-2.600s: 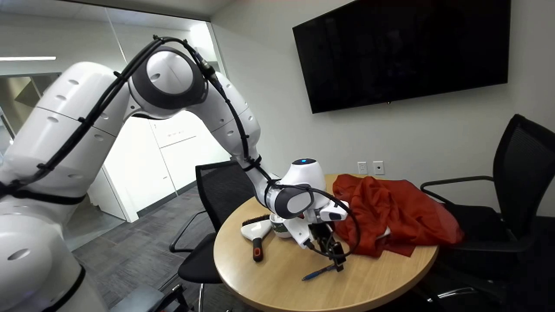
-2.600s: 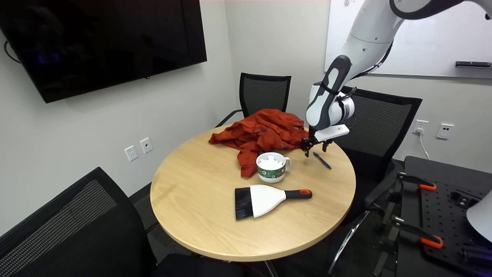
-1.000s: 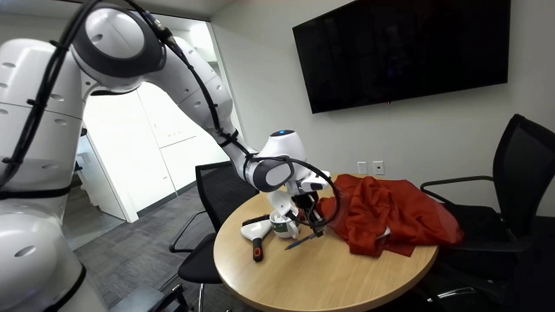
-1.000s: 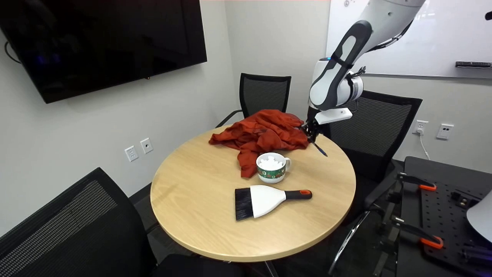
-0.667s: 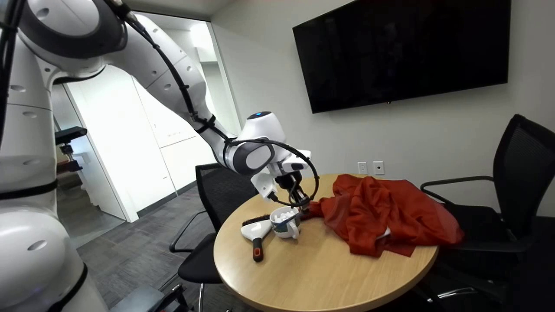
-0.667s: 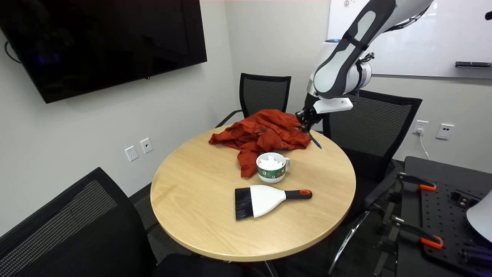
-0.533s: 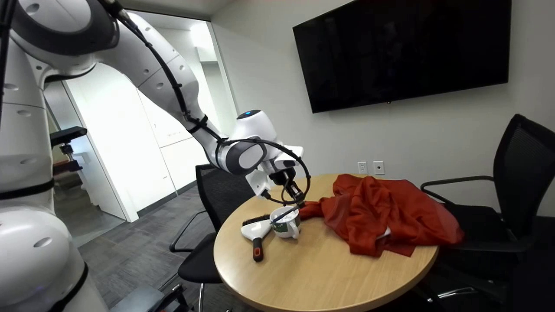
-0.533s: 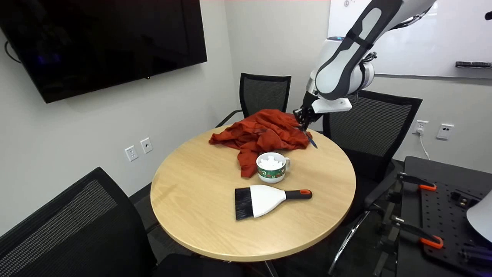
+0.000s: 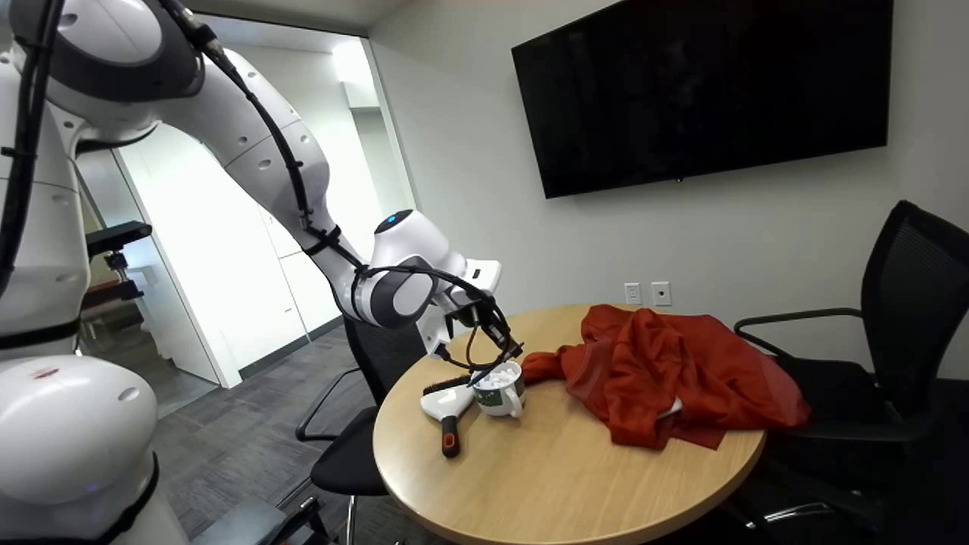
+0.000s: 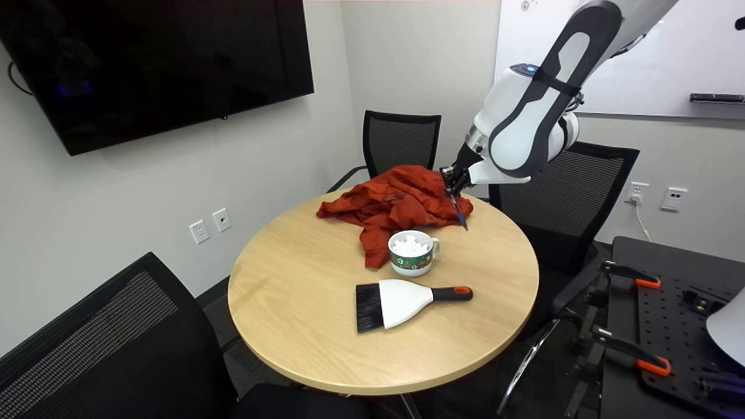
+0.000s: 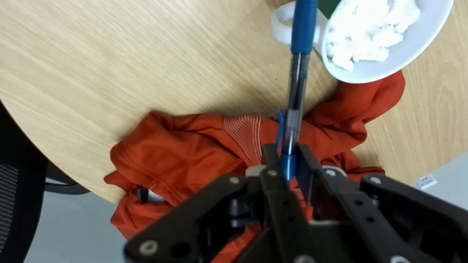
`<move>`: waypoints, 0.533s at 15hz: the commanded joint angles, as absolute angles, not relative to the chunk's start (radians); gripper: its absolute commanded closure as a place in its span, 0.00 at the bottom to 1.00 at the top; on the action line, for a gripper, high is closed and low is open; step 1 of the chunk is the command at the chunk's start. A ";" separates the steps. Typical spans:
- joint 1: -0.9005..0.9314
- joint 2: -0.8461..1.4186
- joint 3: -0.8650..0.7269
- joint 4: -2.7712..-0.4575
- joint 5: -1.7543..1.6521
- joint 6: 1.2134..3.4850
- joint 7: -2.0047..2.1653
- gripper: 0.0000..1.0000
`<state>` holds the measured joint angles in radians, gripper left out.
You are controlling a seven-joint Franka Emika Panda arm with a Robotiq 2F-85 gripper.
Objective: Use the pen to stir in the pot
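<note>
A slim, blue, clear-barrelled pen is held near one end by the black pincer, whose jaws are closed on it, above the round, pale wooden bench. The white pot with a green patterned band is set well inside the bench's edges. In the wrist view it is seen ahead-right of the pincer; the pen's slanted axis is aimed past its mouth, so a sideways shift seems needed.

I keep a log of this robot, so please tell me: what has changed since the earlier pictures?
The jaws have shut on the blue pen and lifted it off the table, up and leftward in both exterior views, toward the mug. The mug and the brush stayed in place.
</note>
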<state>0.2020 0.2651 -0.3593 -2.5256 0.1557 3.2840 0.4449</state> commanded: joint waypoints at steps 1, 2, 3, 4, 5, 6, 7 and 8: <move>0.201 0.266 -0.358 -2.525 0.156 3.284 0.445 0.83; 0.199 0.267 -0.358 -2.525 0.156 3.284 0.445 0.83; 0.198 0.267 -0.358 -2.525 0.156 3.284 0.445 0.96; 0.195 0.277 -0.348 -2.516 0.165 3.282 0.459 0.96; 0.245 0.302 -0.391 -2.507 0.184 3.311 0.469 0.96; 0.274 0.312 -0.411 -2.501 0.198 3.327 0.474 0.96; 0.325 0.331 -0.457 -2.495 0.218 3.361 0.472 0.96; 0.369 0.351 -0.491 -2.485 0.241 3.382 0.467 0.96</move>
